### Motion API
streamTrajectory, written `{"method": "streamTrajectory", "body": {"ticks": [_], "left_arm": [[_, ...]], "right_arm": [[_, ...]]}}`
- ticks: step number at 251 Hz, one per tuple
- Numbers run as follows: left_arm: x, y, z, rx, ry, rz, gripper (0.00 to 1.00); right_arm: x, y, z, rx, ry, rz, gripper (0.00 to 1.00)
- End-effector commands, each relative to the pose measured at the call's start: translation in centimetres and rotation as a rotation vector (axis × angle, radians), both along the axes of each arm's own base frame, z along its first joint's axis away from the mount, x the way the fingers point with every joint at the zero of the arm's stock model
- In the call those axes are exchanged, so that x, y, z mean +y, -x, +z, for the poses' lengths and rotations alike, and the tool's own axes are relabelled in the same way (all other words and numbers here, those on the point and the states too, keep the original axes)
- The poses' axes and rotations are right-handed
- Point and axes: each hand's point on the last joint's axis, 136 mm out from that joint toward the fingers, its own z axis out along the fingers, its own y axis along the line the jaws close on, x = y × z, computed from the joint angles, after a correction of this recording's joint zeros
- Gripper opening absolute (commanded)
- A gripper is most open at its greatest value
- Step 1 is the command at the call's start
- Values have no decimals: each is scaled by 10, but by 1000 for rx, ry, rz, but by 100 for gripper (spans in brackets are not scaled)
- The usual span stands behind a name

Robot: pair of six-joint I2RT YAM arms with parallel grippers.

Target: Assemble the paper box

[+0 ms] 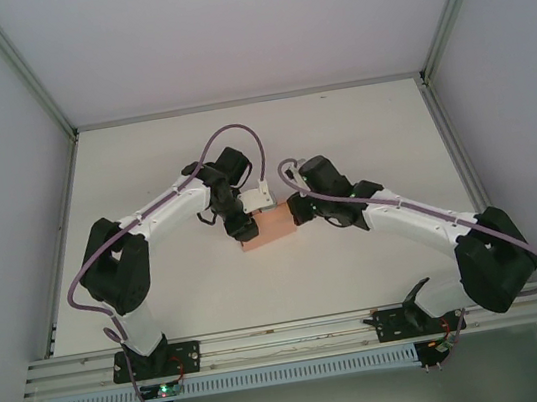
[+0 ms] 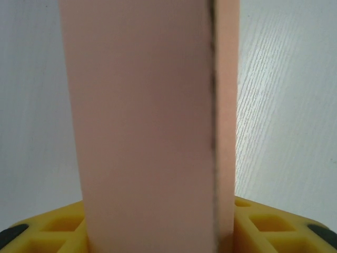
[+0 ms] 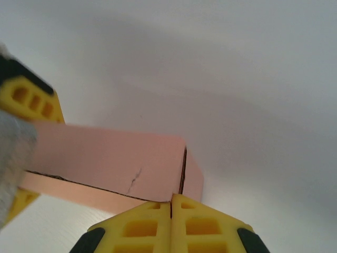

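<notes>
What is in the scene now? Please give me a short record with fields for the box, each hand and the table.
paper box: salmon-pink, folded into a rectangular shape, between the two hands
left hand: part open around the paper box, one yellow finger on each side
right hand: fingers shut together at one end of the paper box; whether they pinch a flap cannot be told
table: white, under both arms
</notes>
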Motion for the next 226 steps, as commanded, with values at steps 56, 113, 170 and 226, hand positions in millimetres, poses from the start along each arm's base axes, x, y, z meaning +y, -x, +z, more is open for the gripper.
{"method": "streamTrajectory", "body": {"ticks": [56, 113, 170, 226], "left_arm": [[-5, -12, 13, -45, 38, 25, 56], [-7, -9, 14, -39, 47, 7, 50], [-8, -6, 12, -29, 51, -4, 48], [-9, -4, 12, -19, 49, -16, 47]], "right_arm": [[-12, 21, -23, 66, 126, 2, 0], [-5, 15, 13, -4, 26, 18, 26], [-7, 16, 20, -36, -28, 52, 36], [0, 0, 14, -48, 4, 67, 31]]}}
